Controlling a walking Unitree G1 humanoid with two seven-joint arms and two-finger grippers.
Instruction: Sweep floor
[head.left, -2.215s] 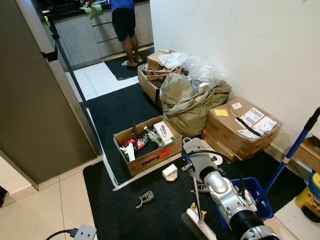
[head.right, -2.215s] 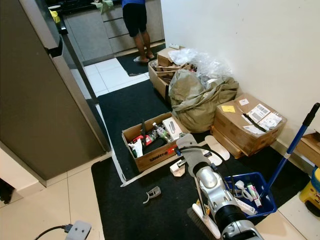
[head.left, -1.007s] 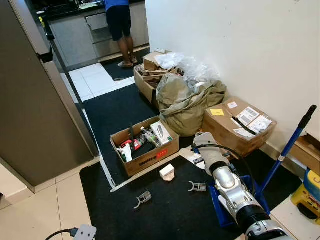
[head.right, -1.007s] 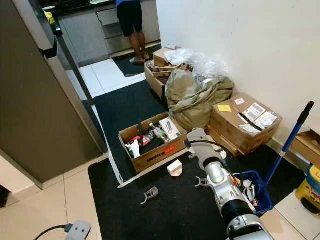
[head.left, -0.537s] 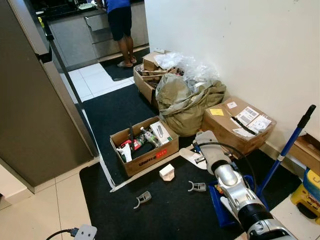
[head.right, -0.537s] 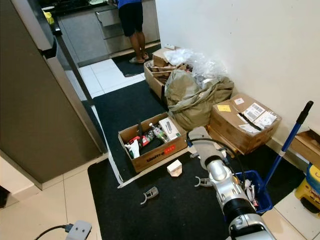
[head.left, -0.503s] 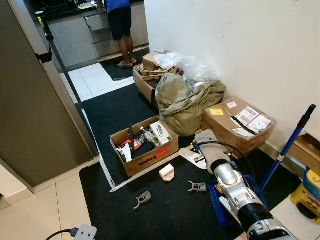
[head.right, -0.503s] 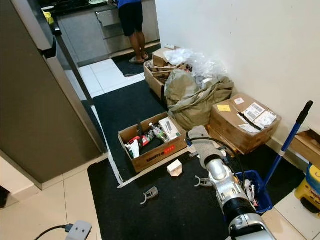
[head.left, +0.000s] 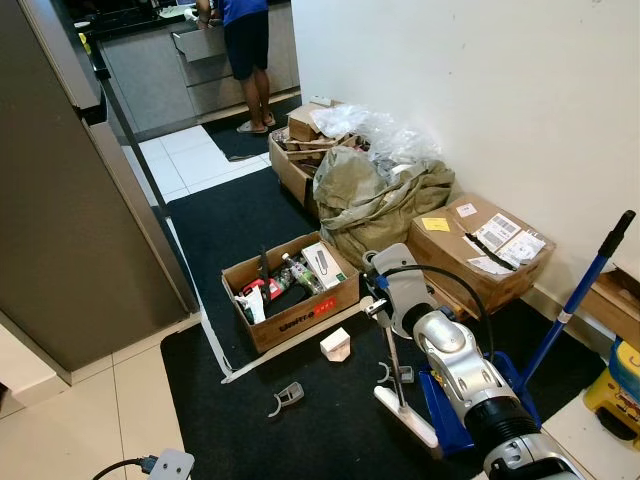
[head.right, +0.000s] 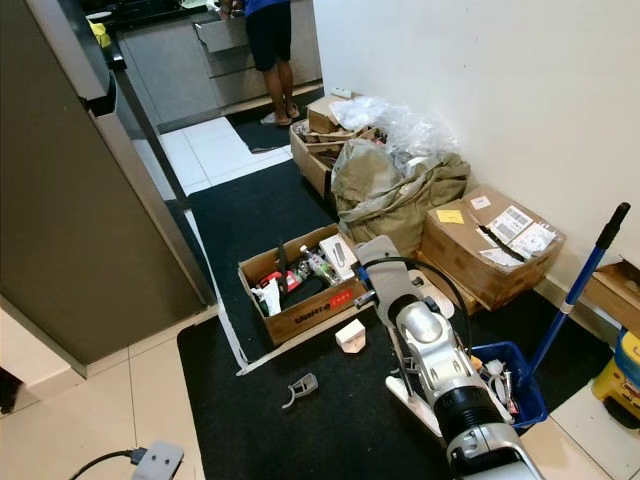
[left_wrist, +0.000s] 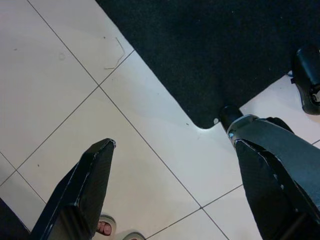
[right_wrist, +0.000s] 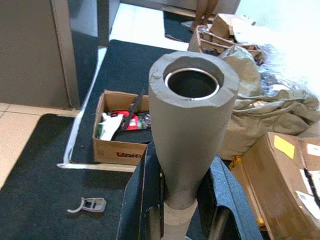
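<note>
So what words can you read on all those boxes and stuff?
Open cardboard box: dark letters and a red mark on its front side, too blurred to read.
Closed cardboard box: white shipping labels and a yellow sticker, print too small to read.
Packages inside the open box: too small to read.
Nothing here reads clearly enough to quote.

Little legible print on the boxes

The open cardboard box carries red lettering on its near side, too blurred to read; the sealed carton by the wall bears shipping labels, likewise unreadable.
</note>
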